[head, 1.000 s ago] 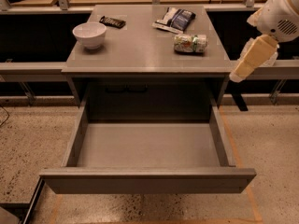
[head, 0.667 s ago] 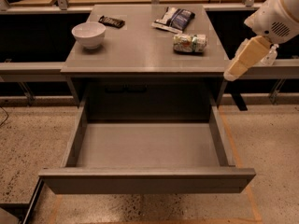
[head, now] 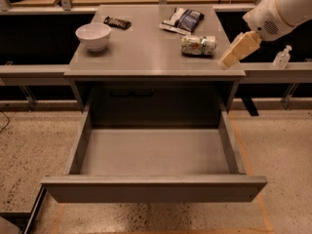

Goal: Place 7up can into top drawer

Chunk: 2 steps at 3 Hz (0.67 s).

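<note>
The 7up can [head: 199,45] lies on its side on the grey cabinet top [head: 146,52], toward the right. It is whitish-silver with green patches. The top drawer [head: 154,165] is pulled fully open below, and its inside is bare. My gripper [head: 233,55] hangs from the white arm at the upper right. It hovers just right of the can, over the cabinet's right front corner, apart from the can.
A white bowl [head: 93,35] sits at the top's left. A dark flat object [head: 117,22] lies behind it. A blue-and-white snack bag [head: 183,20] lies behind the can. A small clear bottle [head: 282,57] stands on the ledge at far right.
My gripper has moved left and slightly up, closer to the 7up can. The can and drawer have not moved.
</note>
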Each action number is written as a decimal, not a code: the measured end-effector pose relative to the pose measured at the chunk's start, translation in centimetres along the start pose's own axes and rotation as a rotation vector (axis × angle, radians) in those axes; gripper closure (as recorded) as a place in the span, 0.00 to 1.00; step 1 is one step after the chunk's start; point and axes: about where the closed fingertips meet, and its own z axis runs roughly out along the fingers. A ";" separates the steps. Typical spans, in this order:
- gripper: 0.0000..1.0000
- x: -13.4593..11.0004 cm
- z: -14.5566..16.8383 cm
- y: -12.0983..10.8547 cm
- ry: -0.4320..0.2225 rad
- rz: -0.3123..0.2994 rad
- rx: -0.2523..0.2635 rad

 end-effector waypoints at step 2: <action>0.00 -0.5 3.9 -3.6 -0.058 -0.004 -0.025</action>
